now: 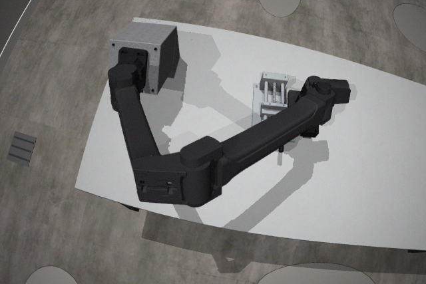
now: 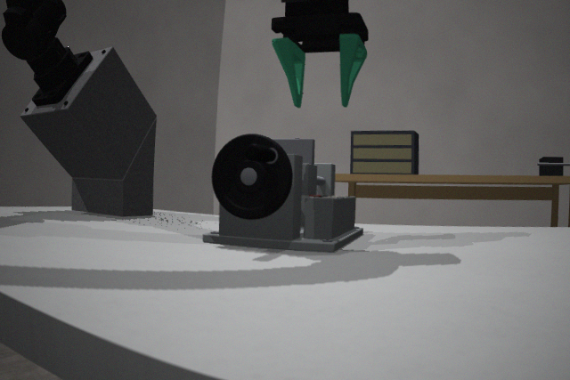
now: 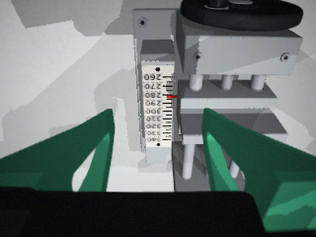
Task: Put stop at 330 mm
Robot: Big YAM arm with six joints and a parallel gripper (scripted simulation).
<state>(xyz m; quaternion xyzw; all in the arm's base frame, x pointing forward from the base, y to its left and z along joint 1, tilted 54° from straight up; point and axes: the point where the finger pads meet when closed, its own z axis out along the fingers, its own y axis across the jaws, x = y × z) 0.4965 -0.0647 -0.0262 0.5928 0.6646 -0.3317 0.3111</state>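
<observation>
The stop device has a black handwheel with a crank knob near the rim's upper right in the exterior view; the knob also juts out below the arm in the top view. In the wrist view a white scale runs from 260 to 340. A red pointer stands just past the 280 mark, beside the sliding block on its rods. My gripper is partly open and empty, above the device and clear of the handwheel.
The device's grey baseplate rests on the white table. The arm's grey pedestal stands to the left. A wooden bench with a drawer cabinet stands in the background.
</observation>
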